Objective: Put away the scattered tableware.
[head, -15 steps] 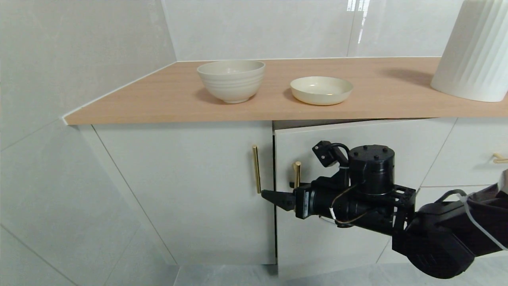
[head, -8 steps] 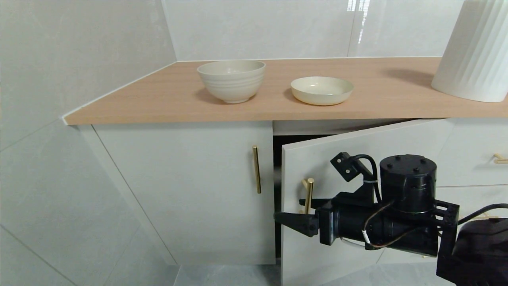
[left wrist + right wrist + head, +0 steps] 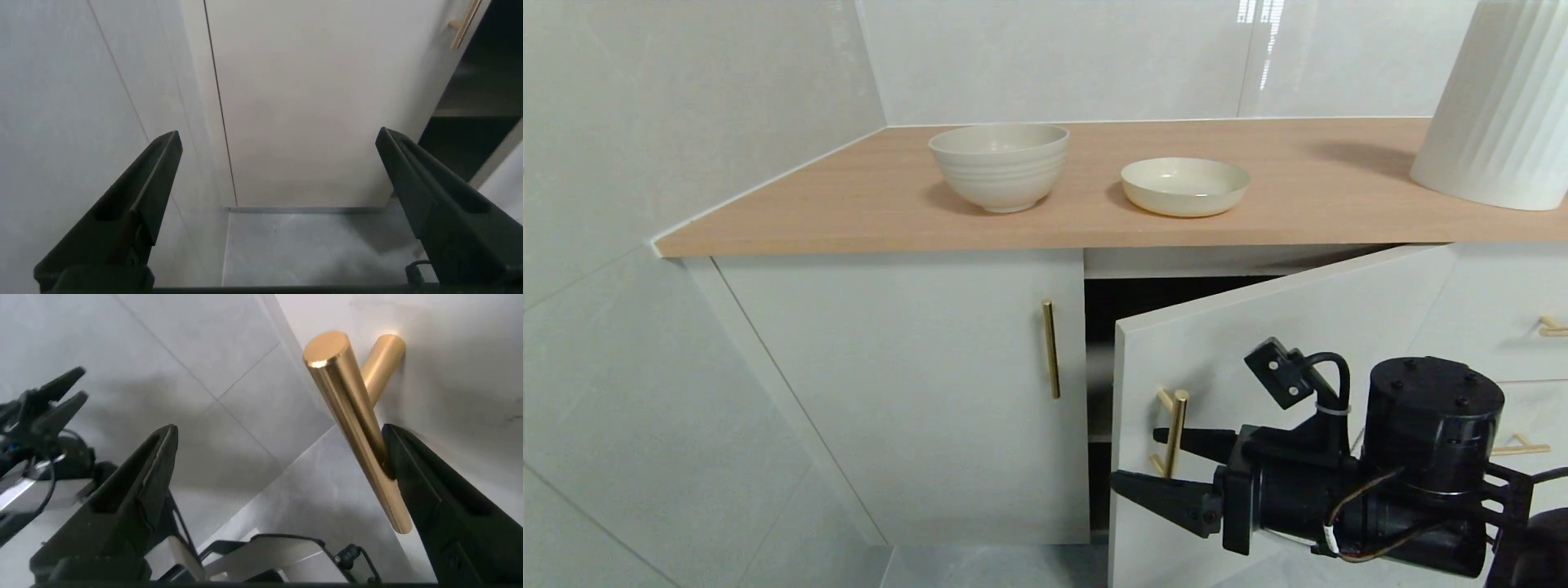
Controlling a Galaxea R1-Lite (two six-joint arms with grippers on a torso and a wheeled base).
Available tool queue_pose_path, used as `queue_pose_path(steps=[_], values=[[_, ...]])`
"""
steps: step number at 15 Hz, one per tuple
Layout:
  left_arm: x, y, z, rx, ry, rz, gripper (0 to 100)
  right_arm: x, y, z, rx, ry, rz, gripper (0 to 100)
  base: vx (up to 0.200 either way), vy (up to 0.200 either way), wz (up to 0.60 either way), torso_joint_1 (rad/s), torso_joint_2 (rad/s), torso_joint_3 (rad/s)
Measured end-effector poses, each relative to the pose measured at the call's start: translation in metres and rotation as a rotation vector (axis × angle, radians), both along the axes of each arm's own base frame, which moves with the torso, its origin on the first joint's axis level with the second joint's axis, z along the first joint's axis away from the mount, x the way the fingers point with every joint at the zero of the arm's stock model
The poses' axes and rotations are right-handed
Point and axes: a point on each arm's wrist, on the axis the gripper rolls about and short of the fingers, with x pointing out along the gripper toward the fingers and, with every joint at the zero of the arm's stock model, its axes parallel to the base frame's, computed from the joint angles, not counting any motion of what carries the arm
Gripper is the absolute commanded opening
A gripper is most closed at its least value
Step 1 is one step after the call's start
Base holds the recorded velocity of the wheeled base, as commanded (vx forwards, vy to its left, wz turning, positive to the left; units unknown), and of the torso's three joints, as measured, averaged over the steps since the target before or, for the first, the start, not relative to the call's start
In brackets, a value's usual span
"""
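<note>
**Matt wood, soft glaze, bright brass**

Above the right pincer [image 3: 1135, 457], the desk [image 3: 849, 204] is matt wood grain; the bowl [image 3: 999, 166] and shallow dish [image 3: 1184, 185] on it look smooth, softly glazed. The handle [image 3: 1174, 433] between the pincer's matt black fingers [image 3: 1168, 498] is polished brass-toned metal. The cabinet door [image 3: 1258, 327] behind it is smooth, matt white; wall tiles [image 3: 1054, 57] beyond gleam.

A wooden desk [image 3: 849, 204] runs along the tiled wall [image 3: 1054, 57], its left end tucked into the corner. Three things stand on it. Toward the left is a deep, pale bowl [image 3: 999, 166] with faint ridges round its side, sitting upright. To its right, near but not touching, rests a shallow cream dish [image 3: 1184, 185], roughly level with the bowl. Well apart from both, at the right end, stands a tall white ribbed vessel [image 3: 1494, 106], wider at the foot, its top cut off from sight
</note>
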Motion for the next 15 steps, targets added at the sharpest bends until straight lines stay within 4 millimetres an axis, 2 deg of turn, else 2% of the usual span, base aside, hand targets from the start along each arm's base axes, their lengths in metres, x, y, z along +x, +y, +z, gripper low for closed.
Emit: queue_pose_path(steps=[3,5,7,10,13,14,15], values=[[-0.002,-0.001,0.006,0.000,-0.013,-0.035,100,-0.004,-0.004,-0.001,-0.008,0.011,0.002,100,0.000,0.000,0.00,0.000,0.00,0.000],[-0.005,-0.002,0.030,-0.018,-0.035,-0.129,100,-0.005,-0.005,-0.001,-0.006,0.012,0.008,100,0.000,0.000,0.00,0.000,0.00,0.000],[0.001,-0.004,0.061,-0.042,-0.001,-0.243,100,-0.006,-0.005,-0.001,-0.006,0.016,0.023,100,0.000,0.000,0.00,0.000,0.00,0.000],[0.034,-0.009,0.108,-0.053,0.122,-0.434,100,-0.005,-0.005,-0.002,-0.008,0.019,0.031,100,0.000,0.000,0.00,0.000,0.00,0.000],[0.091,-0.014,0.143,-0.054,0.221,-0.559,100,-0.005,-0.004,-0.003,-0.011,0.023,0.033,100,0.000,0.000,0.00,0.000,0.00,0.000],[0.114,-0.017,0.151,-0.055,0.240,-0.588,0,-0.005,-0.004,-0.004,-0.012,0.024,0.034,100,0.000,0.000,0.00,0.000,0.00,0.000],[0.134,-0.021,0.157,-0.053,0.245,-0.616,0,-0.005,-0.004,-0.005,-0.014,0.026,0.035,100,0.000,0.000,0.00,0.000,0.00,0.000]])
